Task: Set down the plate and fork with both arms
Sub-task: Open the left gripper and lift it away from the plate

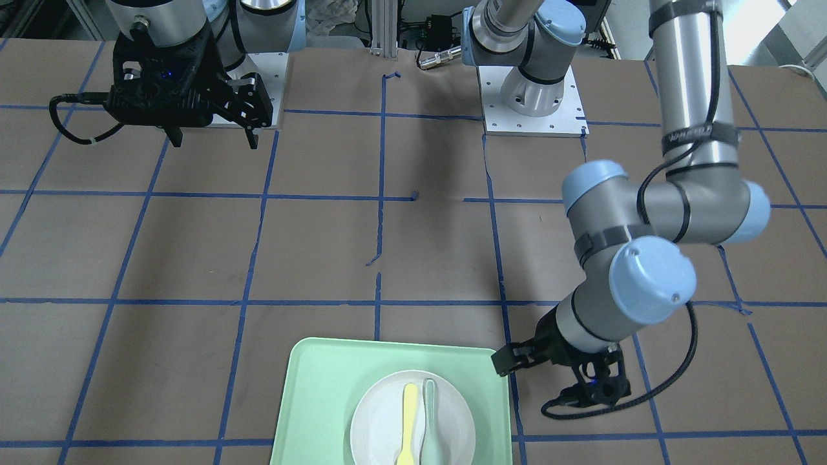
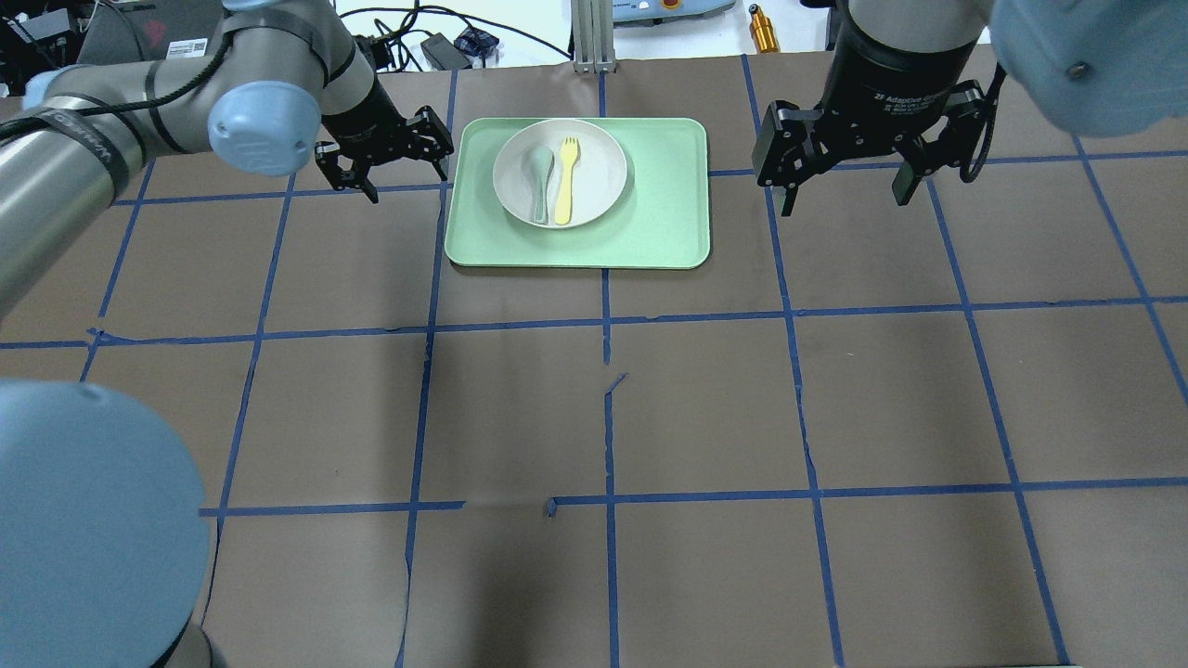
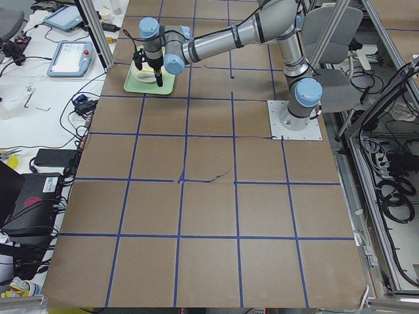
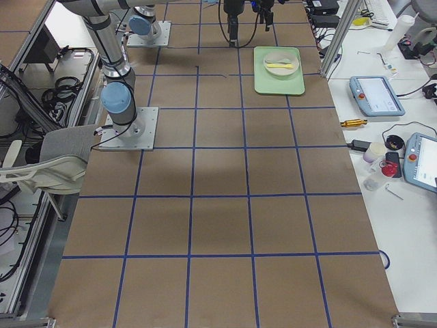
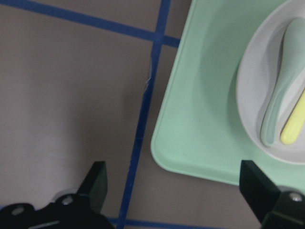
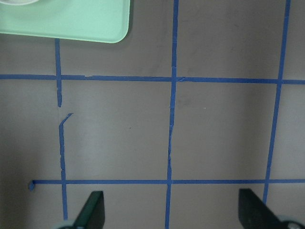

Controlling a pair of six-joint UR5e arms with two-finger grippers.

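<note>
The off-white plate (image 2: 599,158) lies on the far half of the light-green tray (image 2: 650,227). The yellow fork (image 2: 564,181) lies in the plate, tines pointing away from me, next to a grey-green spoon (image 2: 540,174). My left gripper (image 2: 406,174) is open and empty, low over the table just left of the tray's near left corner. Its wrist view shows the plate (image 5: 250,86), the fork (image 5: 295,119) and the tray (image 5: 200,119). My right gripper (image 2: 845,195) is open and empty, held high to the right of the tray. From the front, the fork (image 1: 409,416) lies in the plate (image 1: 452,413).
The table is brown paper with a blue tape grid (image 2: 608,315). The tray's corner shows in the right wrist view (image 6: 71,24). Both arm bases (image 1: 533,103) stand at my edge of the table. Cables and gear (image 2: 445,46) lie beyond the far edge.
</note>
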